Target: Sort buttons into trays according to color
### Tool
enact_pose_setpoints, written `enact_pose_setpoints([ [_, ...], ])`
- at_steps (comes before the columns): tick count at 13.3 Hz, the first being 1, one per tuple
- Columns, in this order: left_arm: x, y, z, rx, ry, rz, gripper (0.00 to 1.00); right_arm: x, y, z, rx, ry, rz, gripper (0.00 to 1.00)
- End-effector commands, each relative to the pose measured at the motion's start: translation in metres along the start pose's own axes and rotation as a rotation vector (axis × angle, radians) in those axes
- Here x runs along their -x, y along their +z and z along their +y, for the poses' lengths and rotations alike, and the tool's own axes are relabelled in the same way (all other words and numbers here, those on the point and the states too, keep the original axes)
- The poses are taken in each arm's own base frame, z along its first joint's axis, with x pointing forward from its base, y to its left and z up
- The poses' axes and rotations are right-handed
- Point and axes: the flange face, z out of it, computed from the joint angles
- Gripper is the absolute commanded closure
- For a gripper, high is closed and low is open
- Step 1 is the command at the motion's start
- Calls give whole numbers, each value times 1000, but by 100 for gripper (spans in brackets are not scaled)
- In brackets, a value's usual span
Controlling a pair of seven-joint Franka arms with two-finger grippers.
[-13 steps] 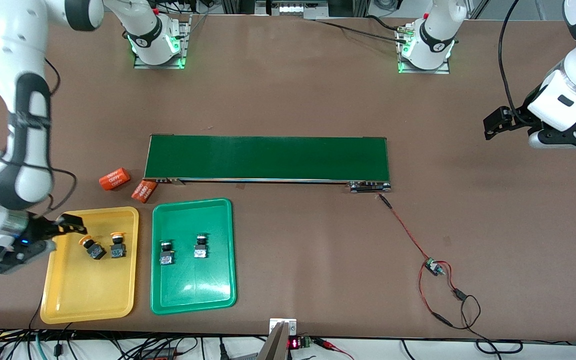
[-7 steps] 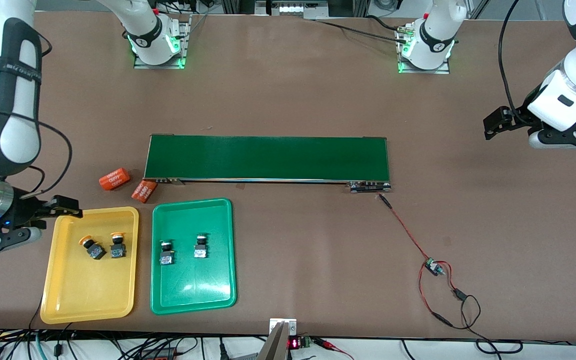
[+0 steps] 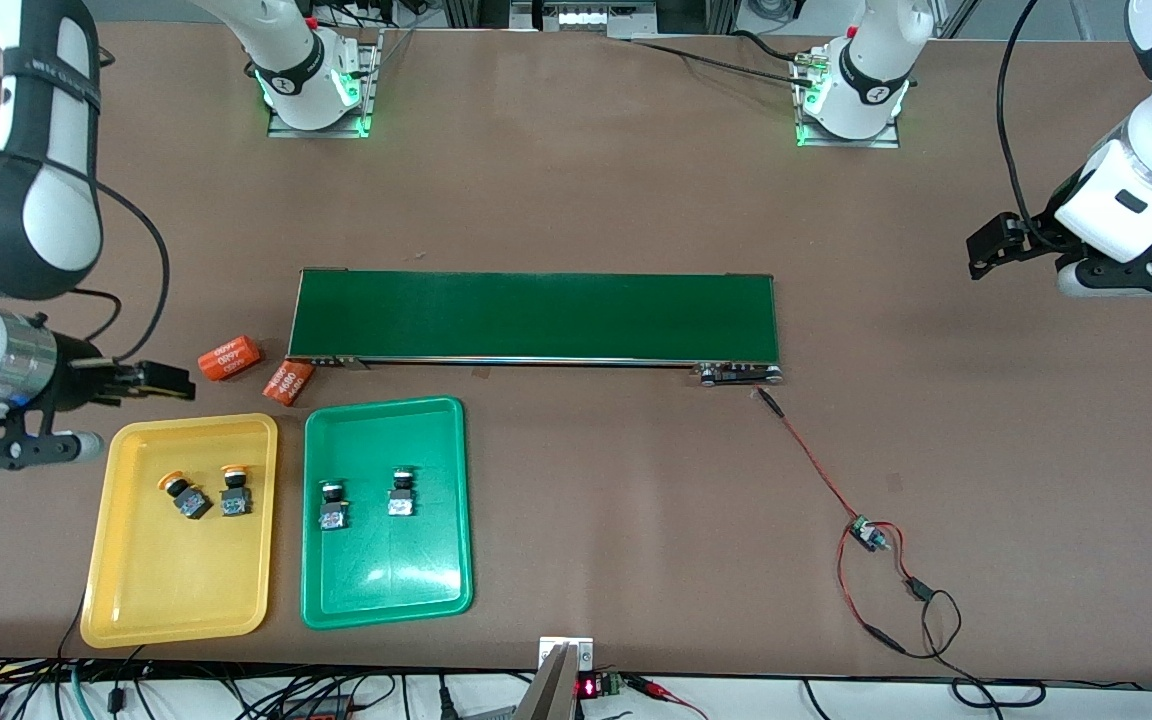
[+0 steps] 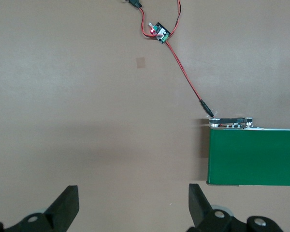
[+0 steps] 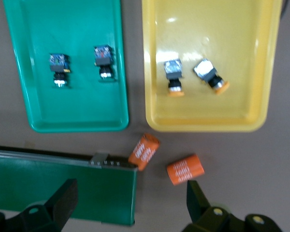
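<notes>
From the front view, two orange-capped buttons lie in the yellow tray and two green-capped buttons in the green tray. Right wrist view: the right claw is wide, empty. Left wrist view: the left claw is wide over bare worktop.

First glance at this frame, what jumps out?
The yellow tray and green tray sit side by side near the front camera at the right arm's end, two orange-capped buttons in the yellow one and two green-capped buttons in the green one. The long green conveyor belt lies mid-table, two orange cylinders at its end. The right gripper, open and empty, hangs beside the yellow tray; the left gripper waits open over bare table.
</notes>
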Motion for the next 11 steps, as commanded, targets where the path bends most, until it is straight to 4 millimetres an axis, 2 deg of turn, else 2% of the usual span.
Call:
enact_pose_setpoints([
  [1,-2,-6,1,10,-5,-5,0,31,-32,39,12,73,-45,0],
  [3,-2,-6,1,10,-5,-5,0,57,-65,68,41,100,-46,0],
  [6,-2,-6,1,10,-5,-5,0,104,-109,71,109,125,-97,0],
  [8,-2,-6,1,10,-5,-5,0,111,-111,69,149,118,-81,0],
  [11,-2,-6,1,10,-5,-5,0,103,-92,70,138,116,-12,0],
])
